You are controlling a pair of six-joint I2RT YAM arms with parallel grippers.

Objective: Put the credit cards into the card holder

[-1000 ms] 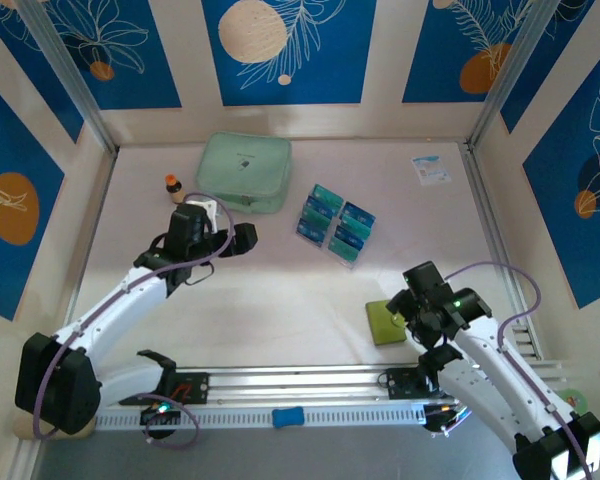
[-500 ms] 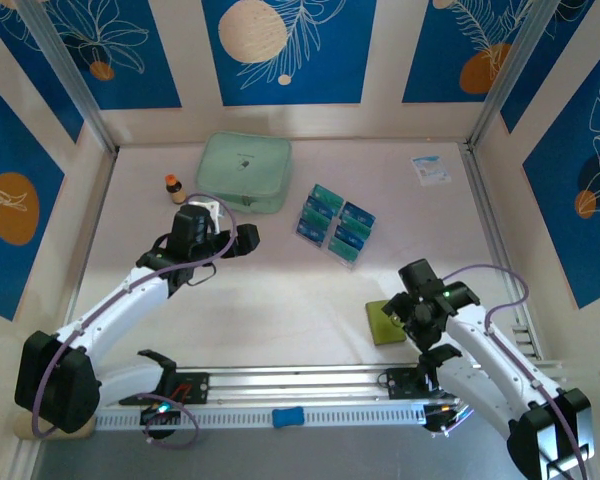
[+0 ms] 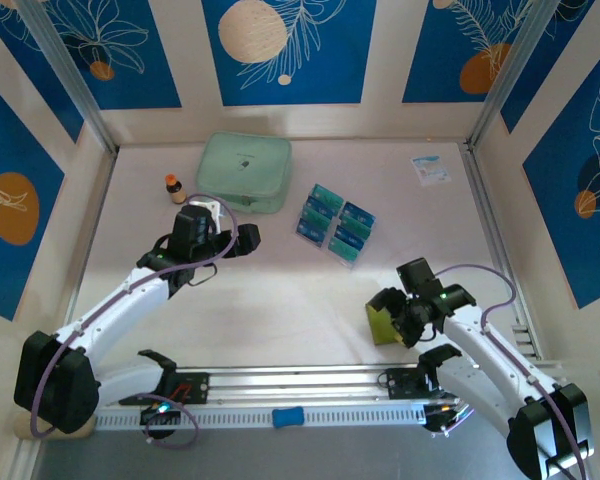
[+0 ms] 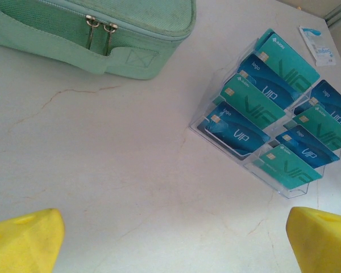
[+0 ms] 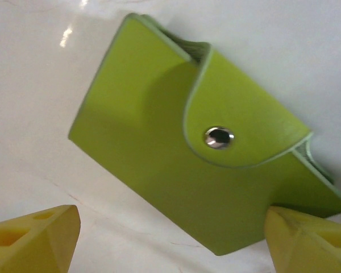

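Observation:
The credit cards [image 3: 336, 225], blue and teal, stand in a clear tiered stand mid-table; in the left wrist view the credit cards [image 4: 273, 114] show "VIP" print. My left gripper [image 3: 242, 238] hovers left of them, open, its yellow fingertips [image 4: 23, 239] wide apart over bare table. The yellow-green card holder [image 3: 383, 325] lies near the front right, flap snapped shut. My right gripper [image 3: 396, 312] is low over it, open. In the right wrist view the card holder [image 5: 176, 153] lies partly between the fingers, and the right fingertip [image 5: 307, 239] is at its corner.
A pale mint zip pouch [image 3: 245, 172] lies at the back left with a small orange-capped bottle [image 3: 172, 186] beside it. A white-and-blue paper packet [image 3: 431, 169] lies at the back right. A metal rail [image 3: 300, 385] runs along the near edge; walls close in the sides.
My right gripper has shifted left and down over the card holder, now covering part of it. The left arm has barely moved.

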